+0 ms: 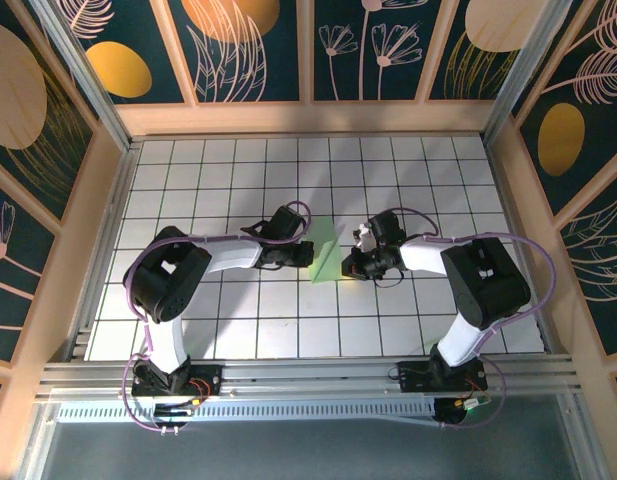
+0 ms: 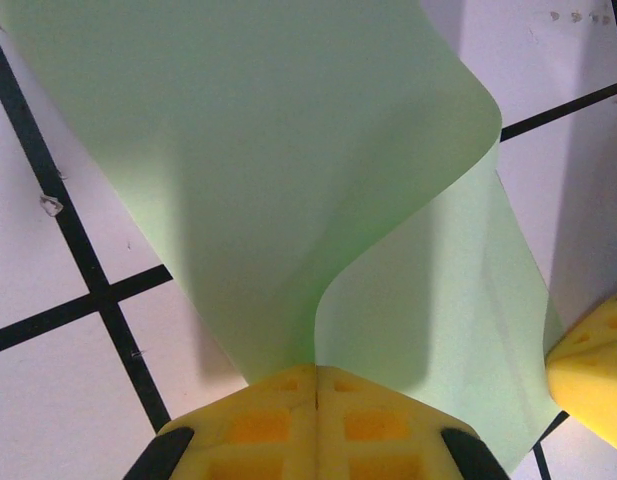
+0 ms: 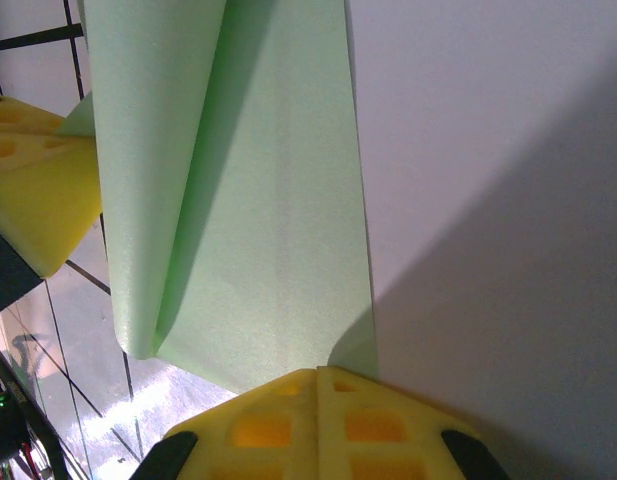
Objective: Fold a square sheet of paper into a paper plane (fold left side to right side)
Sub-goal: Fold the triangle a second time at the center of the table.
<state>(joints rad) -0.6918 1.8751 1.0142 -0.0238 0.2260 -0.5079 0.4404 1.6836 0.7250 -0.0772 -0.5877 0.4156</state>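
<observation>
The square sheet of paper (image 1: 326, 250) is pale green and lies mid-table between both grippers, partly folded over itself. In the left wrist view my left gripper (image 2: 317, 368) is shut on the sheet's (image 2: 288, 150) left edge, which is lifted and curls over toward the right. My left gripper (image 1: 306, 250) sits at the paper's left side. My right gripper (image 1: 346, 265) is shut, and in the right wrist view its closed tips (image 3: 318, 372) rest on the near right corner of the flat paper (image 3: 278, 220). The raised flap (image 3: 148, 150) rolls over on the left there.
The white gridded table (image 1: 228, 180) stretches around the paper, walled by wooden rails (image 1: 308, 117). A yellow finger of the other arm shows at the edge of each wrist view (image 2: 593, 370) (image 3: 28, 190). Both arms meet near the table's middle.
</observation>
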